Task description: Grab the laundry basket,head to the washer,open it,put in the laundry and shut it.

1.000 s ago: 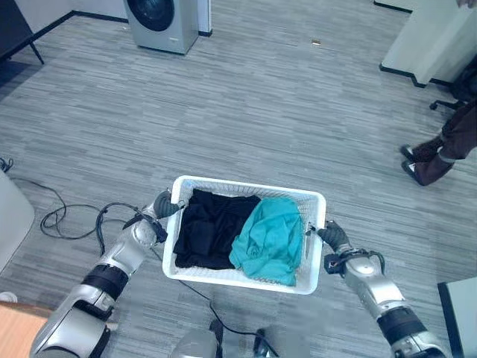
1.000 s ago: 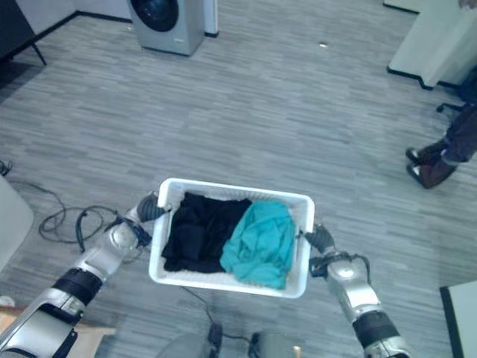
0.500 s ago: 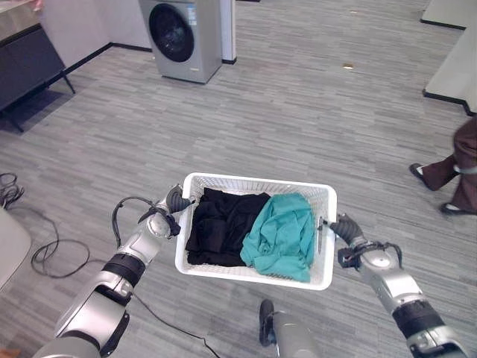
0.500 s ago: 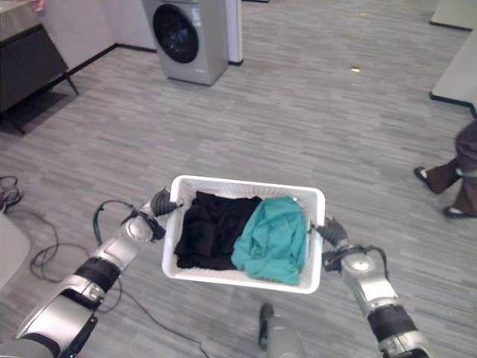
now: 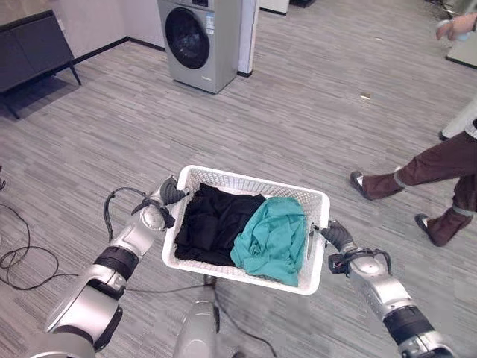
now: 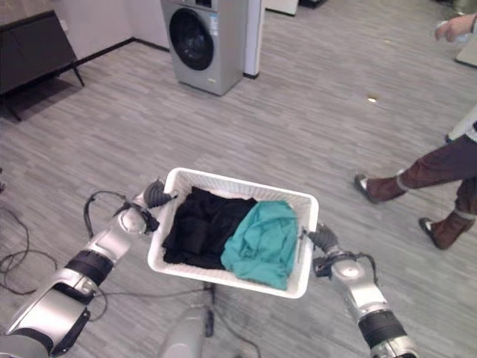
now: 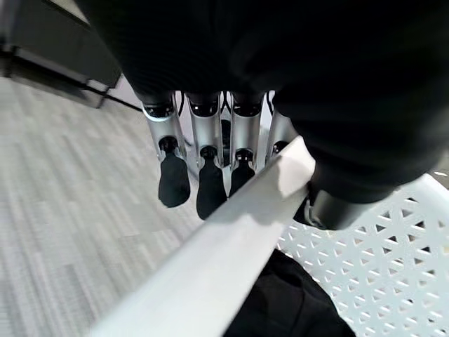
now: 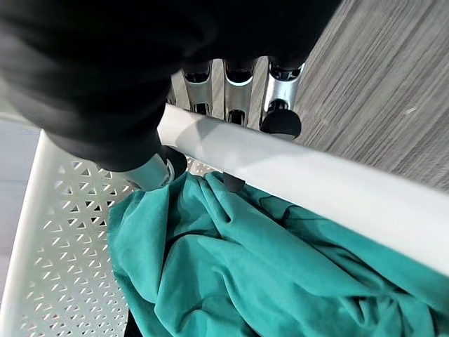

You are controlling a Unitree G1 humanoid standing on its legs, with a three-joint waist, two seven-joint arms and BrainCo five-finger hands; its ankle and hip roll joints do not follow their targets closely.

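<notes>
Head eyes look down; wrist cameras close on basket [image 5: 317, 203] rim.

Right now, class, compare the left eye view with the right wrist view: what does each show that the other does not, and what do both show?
Left eye view alone: the washing machine with its door shut, a walking person's legs, the black laundry, and the left hand at the basket's end.

Right wrist view alone: how the right hand curls round the rim, fingers outside, thumb inside.

Both: the white laundry basket, the teal garment and grey plank floor.
</notes>
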